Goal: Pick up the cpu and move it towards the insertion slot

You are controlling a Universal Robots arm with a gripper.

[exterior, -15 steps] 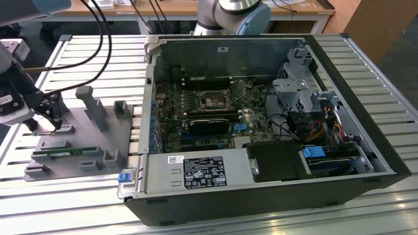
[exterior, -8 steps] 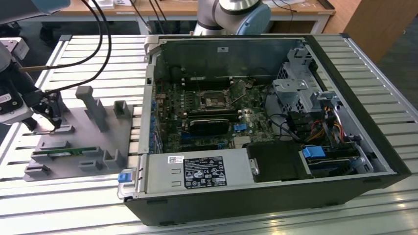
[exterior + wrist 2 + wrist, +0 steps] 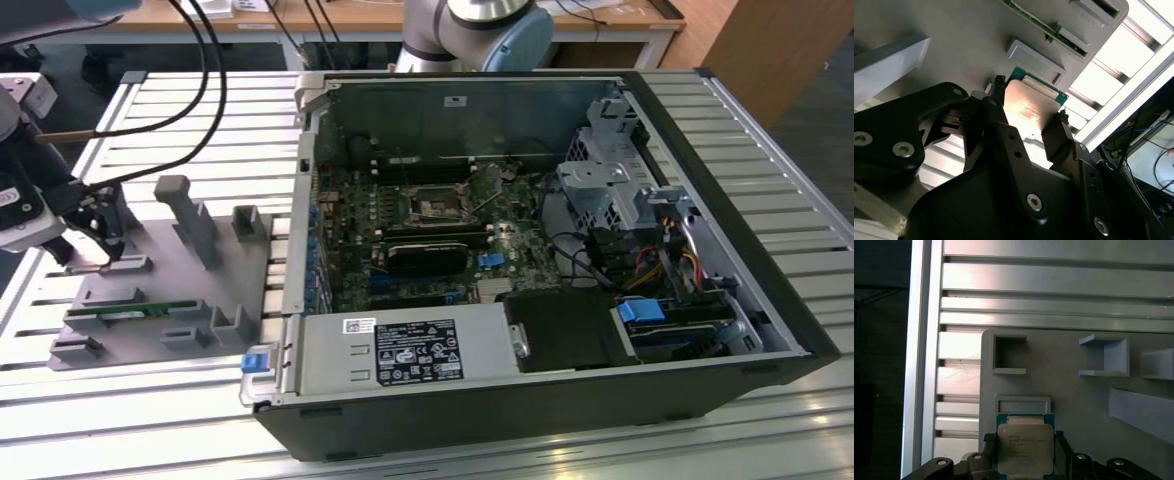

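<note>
The cpu (image 3: 1025, 450), a flat square chip with a silver top and green rim, sits between my gripper's (image 3: 1023, 437) black fingertips just above the grey fixture plate (image 3: 1079, 400). In the second wrist view the cpu (image 3: 1026, 112) gleams, with one finger (image 3: 999, 85) against each of two opposite edges; the gripper (image 3: 1030, 98) is shut on it. In the exterior view the gripper (image 3: 94, 255) hangs low over the plate's end at the exterior view's left. The insertion slot (image 3: 434, 207) is the square socket on the motherboard inside the open case, well off toward the exterior view's right.
The fixture plate (image 3: 160, 290) carries upright grey posts (image 3: 187, 215) and a green memory stick (image 3: 120, 310). The open computer case (image 3: 534, 250) has raised walls, a black card (image 3: 427, 255), drive cages and cables. Black cables (image 3: 200, 60) hang above the slatted aluminium table (image 3: 160, 400).
</note>
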